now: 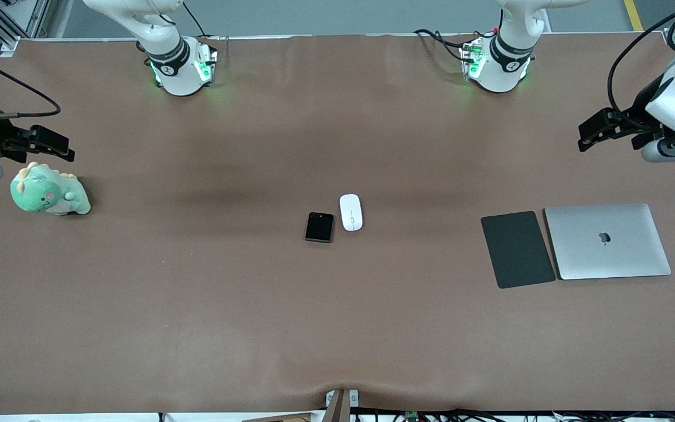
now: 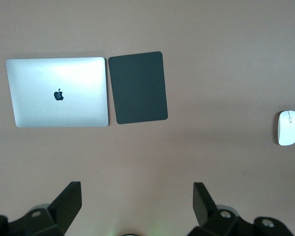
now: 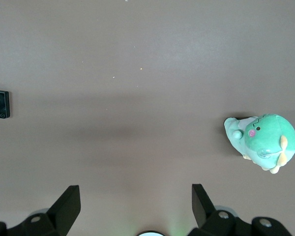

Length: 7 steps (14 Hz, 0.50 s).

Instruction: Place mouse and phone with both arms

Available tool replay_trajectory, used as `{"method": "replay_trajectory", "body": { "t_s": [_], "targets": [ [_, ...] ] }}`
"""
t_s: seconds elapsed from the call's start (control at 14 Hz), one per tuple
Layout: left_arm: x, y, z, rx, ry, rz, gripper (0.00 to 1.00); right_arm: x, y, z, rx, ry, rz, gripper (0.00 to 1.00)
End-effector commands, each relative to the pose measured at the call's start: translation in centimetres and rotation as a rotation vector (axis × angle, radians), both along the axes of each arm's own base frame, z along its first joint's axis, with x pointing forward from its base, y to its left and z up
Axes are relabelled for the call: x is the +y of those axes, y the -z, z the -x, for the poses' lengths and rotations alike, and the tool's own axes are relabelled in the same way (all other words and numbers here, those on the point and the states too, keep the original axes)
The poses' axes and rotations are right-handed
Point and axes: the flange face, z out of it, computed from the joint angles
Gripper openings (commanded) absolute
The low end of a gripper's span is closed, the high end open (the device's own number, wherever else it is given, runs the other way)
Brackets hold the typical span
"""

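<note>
Nearest the front camera of the task's things sits the phone [image 1: 319,227], a black near-square slab flat on the brown table [image 1: 197,328] at mid-table, with the mouse [image 1: 351,212] just beside it, toward the left arm's end and slightly farther from the camera; both run their long axis roughly toward the robots' bases. The phone looks stiff, thin and glossy, so it likely wants a pinch across its side edges; the mouse, smooth and domed, probably slips unless taken across its narrow waist. The right gripper [image 1: 50,144] hangs over the table's edge near a green plush toy [image 1: 49,192], jaws apart; the left gripper [image 1: 607,130] hovers spread above the laptop's end. Over to the left wrist view: wide-open fingers [image 2: 69,199], the silver laptop [image 2: 59,92] and dark mouse pad [image 2: 138,87] side by side, the white mouse well apart. Right wrist view: fingers [image 3: 68,204] parted, nothing held, the plush nearby, the phone at the frame's edge.
</note>
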Motion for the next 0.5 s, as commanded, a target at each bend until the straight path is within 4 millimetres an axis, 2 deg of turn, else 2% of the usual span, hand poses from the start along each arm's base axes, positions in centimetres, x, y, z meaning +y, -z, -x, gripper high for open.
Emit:
{"method": "replay_trajectory", "body": {
  "t_s": [0.0,0.07,0.21,0.43],
  "targets": [
    [-0.8,1.6,-1.5,0.008,-0.002,0.000,1.00,-0.9,-0.1,-0.2,-0.005,-0.003,0.006,1.00],
    [-1.4,2.2,-1.8,0.012,-0.013,0.001,1.00,-1.4,-0.3,-0.2,-0.010,0.005,0.004,1.00],
    [-3.8,4.5,-2.6,0.029,-0.041,0.003,1.00,-1.4,-0.6,-0.1,-0.010,0.006,0.001,1.00],
    [-7.7,8.9,-3.2,0.024,-0.054,0.017,1.00,-1.0,-0.7,-0.2,-0.021,-0.001,0.001,1.00]
  ]
}}
